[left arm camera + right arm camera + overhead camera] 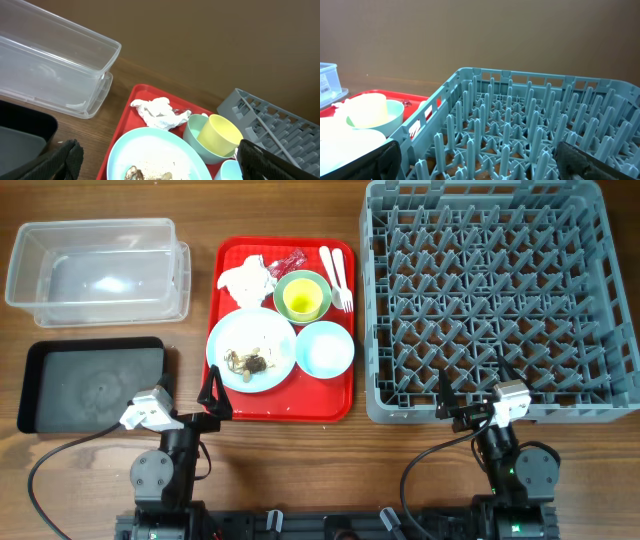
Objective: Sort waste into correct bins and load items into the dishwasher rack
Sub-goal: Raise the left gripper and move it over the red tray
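Note:
On the flat red tray [340, 402] lie a pale blue plate [270, 330] with brown scraps [248, 361], a crumpled white napkin [244, 278], a red wrapper [290, 260], a yellow cup [303, 300] inside a pale green bowl [322, 280], a pale blue bowl [325, 348], and a white fork and spoon [338, 277]. The grey rack [490, 295] stands on the right. My left gripper [212, 398] is open and empty at the tray's near edge; the left wrist view shows the plate [155, 150], napkin [159, 113] and cup [220, 133]. My right gripper [462, 408] is open and empty at the rack's near edge [520, 130].
A clear plastic tub [98, 268] sits at the far left, with a shallow black tray [95, 383] in front of it. Cables loop from both grippers back to the table's near edge.

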You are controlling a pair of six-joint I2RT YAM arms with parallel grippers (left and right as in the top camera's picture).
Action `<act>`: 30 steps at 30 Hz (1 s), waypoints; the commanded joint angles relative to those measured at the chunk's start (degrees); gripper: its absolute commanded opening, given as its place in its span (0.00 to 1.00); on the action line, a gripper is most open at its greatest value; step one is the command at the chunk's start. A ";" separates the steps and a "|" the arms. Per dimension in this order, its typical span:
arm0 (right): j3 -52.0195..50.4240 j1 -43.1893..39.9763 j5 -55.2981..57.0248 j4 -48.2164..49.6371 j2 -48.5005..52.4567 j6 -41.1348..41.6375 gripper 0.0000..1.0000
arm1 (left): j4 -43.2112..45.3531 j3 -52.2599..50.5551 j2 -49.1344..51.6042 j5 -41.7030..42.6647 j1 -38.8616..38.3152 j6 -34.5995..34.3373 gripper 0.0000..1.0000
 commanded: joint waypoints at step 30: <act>-0.07 -0.20 0.74 0.11 -0.20 0.22 1.00 | 13.16 3.34 0.96 6.78 -0.31 -23.32 0.99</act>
